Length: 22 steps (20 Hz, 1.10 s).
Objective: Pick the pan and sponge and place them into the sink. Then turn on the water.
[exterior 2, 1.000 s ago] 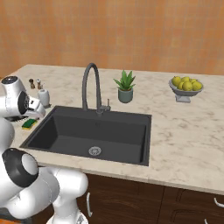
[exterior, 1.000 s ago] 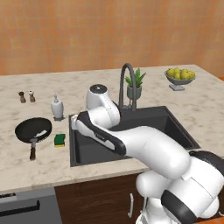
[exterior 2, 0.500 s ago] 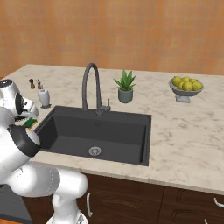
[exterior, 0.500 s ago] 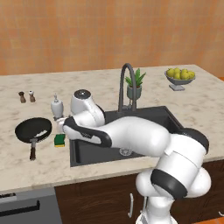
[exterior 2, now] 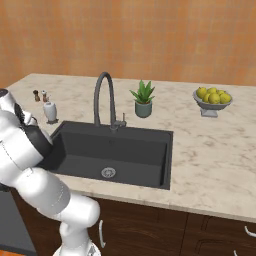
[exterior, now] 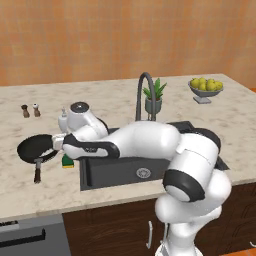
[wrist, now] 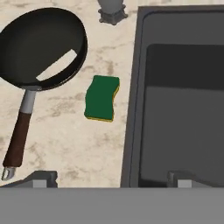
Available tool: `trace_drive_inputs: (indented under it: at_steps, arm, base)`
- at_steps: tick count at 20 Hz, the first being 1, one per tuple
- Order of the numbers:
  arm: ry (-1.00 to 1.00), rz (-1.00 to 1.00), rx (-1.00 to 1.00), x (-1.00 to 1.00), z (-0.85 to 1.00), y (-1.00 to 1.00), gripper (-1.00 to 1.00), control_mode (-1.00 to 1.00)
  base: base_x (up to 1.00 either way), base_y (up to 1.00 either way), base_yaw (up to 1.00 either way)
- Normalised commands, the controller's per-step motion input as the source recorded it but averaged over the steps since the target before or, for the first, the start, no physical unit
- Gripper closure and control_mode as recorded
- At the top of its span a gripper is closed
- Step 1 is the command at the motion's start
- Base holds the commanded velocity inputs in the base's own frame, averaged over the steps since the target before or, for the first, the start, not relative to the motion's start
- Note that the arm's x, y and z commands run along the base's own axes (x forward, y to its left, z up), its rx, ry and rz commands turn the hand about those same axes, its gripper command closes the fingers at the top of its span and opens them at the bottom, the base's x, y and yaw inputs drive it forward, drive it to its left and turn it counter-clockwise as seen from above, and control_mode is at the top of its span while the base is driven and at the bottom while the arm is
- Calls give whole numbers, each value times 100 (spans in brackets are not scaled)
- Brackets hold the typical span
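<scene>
Left base view: we see the arm stretched left over the desk, wrist above the pan (exterior: 34, 148) and the sponge (exterior: 67, 161); both lie on the desk just left of the sink (exterior: 115, 172) rim. Faucet (exterior: 143, 95) at the sink's back edge, no water running.

Right base view: sink basin (exterior 2: 117, 152) holds nothing, drain bare; arm bulks at the left edge. Plant (exterior 2: 143, 98) and fruit bowl (exterior 2: 213, 100) stand behind, well apart from the work.

Hand view: pincer (wrist: 109, 178) is spread wide, holding nothing, its tips low in the picture. Sponge (wrist: 102, 97) sits between the pan (wrist: 43, 47) and the sink's left rim (wrist: 131, 100), near both but touching neither. Pan handle (wrist: 18, 135) points toward the desk's front edge.

Step, our guess: lining up for the first pick; nothing is in the sink yet.

Risks: sponge is thin and flat, so fingers may close above it or push it away. A finger could clip the rim or nudge the pan. Pan gripped by its handle may tilt and swing.
</scene>
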Motion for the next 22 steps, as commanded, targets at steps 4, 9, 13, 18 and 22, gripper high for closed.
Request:
trace_drive_inputs:
  at_steps: [4, 9, 13, 18, 22]
  arm:
    - [10, 0, 0, 7, -4, 54, -100, -100]
    - [9, 2, 0, 0, -32, 48, -100, -100]
    - [2, 3, 0, -2, -32, 44, -100, -100]
    - [6, 0, -3, 0, -17, 70, -100, -100]
    - [2, 3, 0, 0, -20, 35, -100, -100]
  base:
    - [0, 0, 0]
    - [0, 0, 0]
    - [0, 0, 0]
    - [0, 0, 0]
    - [0, 0, 0]
